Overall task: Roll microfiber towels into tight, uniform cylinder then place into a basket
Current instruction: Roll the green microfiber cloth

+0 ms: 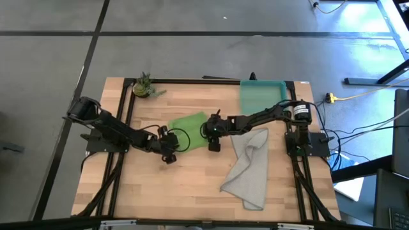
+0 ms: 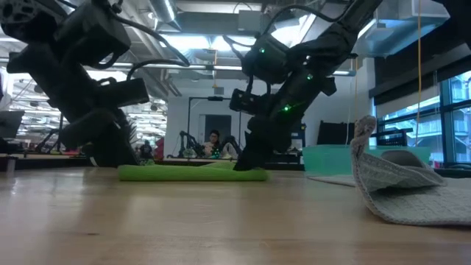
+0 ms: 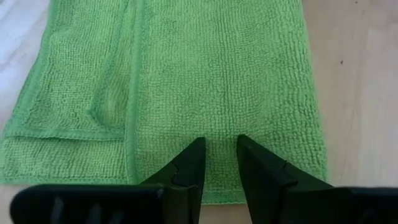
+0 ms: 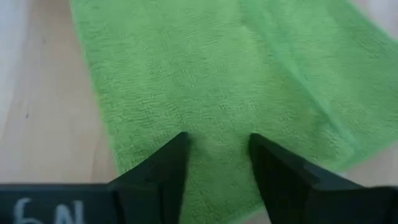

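Observation:
The lime green towel (image 1: 188,131) lies flat at mid-table, folded into a long strip with one layer lapped over (image 3: 74,93). My left gripper (image 3: 219,146) stands open, pointing steeply down over the strip's left end (image 1: 170,152). My right gripper (image 4: 217,140) stands open in the same way over its right end (image 1: 213,142). The grey towel (image 1: 249,167) lies rumpled at the right front, one fold standing up (image 2: 362,136). The teal basket (image 1: 262,96) sits at the far right. My left gripper has both fingertips (image 3: 194,152) low over the green towel's end, just inside its short edge (image 3: 217,186), slanting down from the table's left. Whether they touch the cloth I cannot tell. My right gripper's fingertips (image 4: 177,146) reach down to the towel's other end (image 2: 250,169), slanting from the right. Nothing is pinched between them, and touch I cannot tell.
A small potted plant (image 1: 144,86) stands at the far left corner. Black frame rails (image 1: 124,108) run along the table's sides. Bare wood (image 1: 185,185) lies in front of the green towel.

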Robot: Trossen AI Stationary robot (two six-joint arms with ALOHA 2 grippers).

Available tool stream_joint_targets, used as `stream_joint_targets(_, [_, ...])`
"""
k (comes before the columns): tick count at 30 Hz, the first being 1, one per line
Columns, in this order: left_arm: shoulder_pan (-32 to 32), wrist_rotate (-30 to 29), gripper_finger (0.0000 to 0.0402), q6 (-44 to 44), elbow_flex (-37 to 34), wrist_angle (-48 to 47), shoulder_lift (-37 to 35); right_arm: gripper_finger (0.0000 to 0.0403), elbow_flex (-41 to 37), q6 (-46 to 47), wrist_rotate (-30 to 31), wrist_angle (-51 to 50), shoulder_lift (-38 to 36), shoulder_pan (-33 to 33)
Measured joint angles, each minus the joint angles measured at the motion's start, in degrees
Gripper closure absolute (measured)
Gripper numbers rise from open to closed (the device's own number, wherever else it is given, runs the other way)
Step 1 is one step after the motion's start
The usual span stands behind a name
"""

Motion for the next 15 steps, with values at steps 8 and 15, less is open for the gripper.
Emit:
stream_joint_targets(8, [-0.01, 1.05, 0.0311, 4.24, -0.39, -2.47, -5.35, 0.0229, 0.02, 2.54, -0.01, -0.09, 0.19, 0.02])
stream_joint_targets(15, [-3.35, 0.86, 0.0311, 7.53, -0.33, -1.15, -10.63, 0.0229, 0.00, 4.59, -0.01, 0.26, 0.25, 0.02])
